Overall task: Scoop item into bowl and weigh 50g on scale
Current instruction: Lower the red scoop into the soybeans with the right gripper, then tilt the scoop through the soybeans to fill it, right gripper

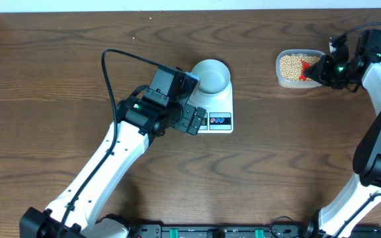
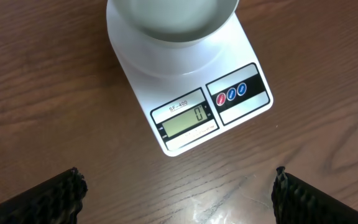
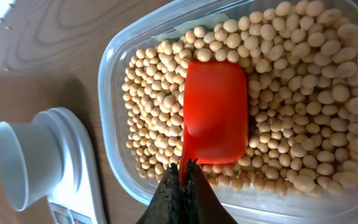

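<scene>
Overhead, the flat white rectangular digital kitchen scale [image 1: 218, 109] sits near the middle of the brown wooden table [image 1: 58, 53]. The small round pale blue-grey bowl [image 1: 211, 75] stands on its platform, at the end away from the display [image 2: 182, 122]. In the left wrist view that display reads zero, beside a row of coloured round buttons [image 2: 231, 94]. The left gripper [image 1: 195, 120] hovers over the scale's front left corner with its jaws spread wide, holding nothing. Its dark ribbed fingertips [image 2: 48, 199] hang over bare table just in front of the scale. Well to the right of the scale lies a clear rounded-rectangular plastic tub [image 1: 280, 78] filled with small round tan-yellow beans [image 3: 291, 124]. The right gripper [image 3: 183, 171] is pinched tight on the thin handle of a red plastic scoop [image 3: 215, 115], whose broad end rests among the beans inside the tub.
</scene>
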Controlling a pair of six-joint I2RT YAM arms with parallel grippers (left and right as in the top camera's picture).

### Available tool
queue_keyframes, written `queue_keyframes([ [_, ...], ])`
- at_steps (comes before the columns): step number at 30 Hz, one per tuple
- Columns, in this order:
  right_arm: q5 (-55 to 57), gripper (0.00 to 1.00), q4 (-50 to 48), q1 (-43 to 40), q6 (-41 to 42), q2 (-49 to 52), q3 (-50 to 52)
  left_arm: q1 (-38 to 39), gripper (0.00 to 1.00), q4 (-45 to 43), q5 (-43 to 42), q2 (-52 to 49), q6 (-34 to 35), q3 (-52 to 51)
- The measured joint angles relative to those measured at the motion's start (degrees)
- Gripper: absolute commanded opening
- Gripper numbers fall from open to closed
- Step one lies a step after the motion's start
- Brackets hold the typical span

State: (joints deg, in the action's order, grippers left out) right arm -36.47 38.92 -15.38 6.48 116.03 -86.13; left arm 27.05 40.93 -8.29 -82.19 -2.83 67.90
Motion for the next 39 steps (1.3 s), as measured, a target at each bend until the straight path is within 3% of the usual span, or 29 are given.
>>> queue_keyframes([
  [26,-12.90,0.01,0.22,-3.98,1.90,1.73,0.07,0.00,0.98,0.00,0.02,0.00,0.00,0.00],
  [39,-17.77,0.01,0.20,-10.16,2.27,1.73,0.07,0.00,0.98,0.00,0.02,0.00,0.00,0.00],
])
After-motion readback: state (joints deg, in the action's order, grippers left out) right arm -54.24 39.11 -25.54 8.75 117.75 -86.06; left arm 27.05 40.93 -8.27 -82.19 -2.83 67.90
